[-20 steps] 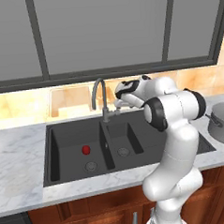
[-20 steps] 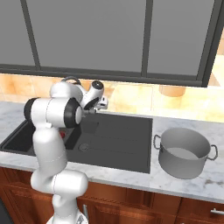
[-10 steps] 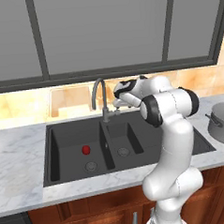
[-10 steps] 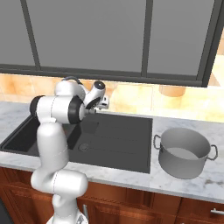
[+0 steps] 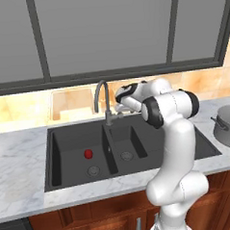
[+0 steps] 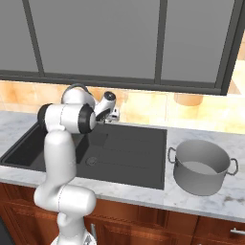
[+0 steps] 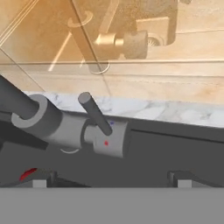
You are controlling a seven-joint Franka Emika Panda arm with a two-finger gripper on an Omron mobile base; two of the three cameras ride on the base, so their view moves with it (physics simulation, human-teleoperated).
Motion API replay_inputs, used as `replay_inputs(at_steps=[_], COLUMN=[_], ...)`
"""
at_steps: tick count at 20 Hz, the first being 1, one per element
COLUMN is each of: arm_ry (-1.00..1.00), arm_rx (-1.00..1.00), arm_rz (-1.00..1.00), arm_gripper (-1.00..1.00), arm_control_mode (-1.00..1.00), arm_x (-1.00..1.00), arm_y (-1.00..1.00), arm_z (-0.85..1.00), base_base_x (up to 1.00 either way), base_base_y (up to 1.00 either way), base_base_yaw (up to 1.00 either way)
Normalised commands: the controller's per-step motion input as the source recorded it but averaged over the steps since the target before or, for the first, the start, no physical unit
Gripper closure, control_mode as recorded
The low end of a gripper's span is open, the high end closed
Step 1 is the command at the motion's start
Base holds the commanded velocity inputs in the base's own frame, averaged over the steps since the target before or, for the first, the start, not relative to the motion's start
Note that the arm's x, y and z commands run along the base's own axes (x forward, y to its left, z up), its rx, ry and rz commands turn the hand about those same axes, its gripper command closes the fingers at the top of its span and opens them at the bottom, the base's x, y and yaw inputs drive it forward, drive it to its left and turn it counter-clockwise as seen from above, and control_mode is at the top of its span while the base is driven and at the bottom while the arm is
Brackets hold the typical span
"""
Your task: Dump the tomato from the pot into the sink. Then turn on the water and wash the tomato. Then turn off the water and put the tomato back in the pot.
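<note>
The tomato (image 5: 88, 153) lies in the wide left basin of the black sink (image 5: 196, 148), near its drain; a red sliver of the tomato (image 7: 27, 173) shows low in the hand view. My gripper (image 5: 119, 109) hovers open just right of the faucet (image 5: 102, 96), at the height of its base. In the hand view the faucet's lever (image 7: 95, 113) stands up between my two fingertips (image 7: 39, 180), and my gripper (image 7: 109, 179) touches nothing. No water runs from the spout. The grey pot (image 6: 201, 165) stands upright on the counter right of the sink (image 6: 129, 148), far from my gripper (image 6: 114, 114).
A marble counter (image 5: 18, 161) surrounds the sink, with a tiled backsplash and dark-framed window behind. The narrower basin (image 5: 126, 143) lies below my hand. The pot's reflection shows on the wall above the pot.
My hand has crept slightly closer to the faucet lever and the elbow has shifted a little. The jaws stay open and the tomato has not moved.
</note>
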Motion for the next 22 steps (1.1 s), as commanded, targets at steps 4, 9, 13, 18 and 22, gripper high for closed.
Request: replay_inputs(at_steps=[4,9,13,18,22], arm_ry=[0.00,-0.01,0.00,0.00,-0.01], arm_rx=[0.00,0.00,0.00,0.00,0.00], arm_rz=[0.00,0.00,0.00,0.00,0.00], arm_gripper=[-1.00,-1.00,-1.00,-1.00,-1.00], arm_control_mode=[-1.00,-1.00,-1.00,-1.00,-1.00], arm_x=[0.20,0.28,0.31,0.28,0.27], arm_y=[0.07,0.03,0.01,0.00,0.02], arm_z=[-0.19,-0.09,-0.10,-0.09,-0.10], base_base_x=[0.00,0.00,0.00,0.00,0.00], base_base_y=[0.00,0.00,0.00,0.00,0.00], base_base_yaw=[0.00,0.00,0.00,0.00,0.00])
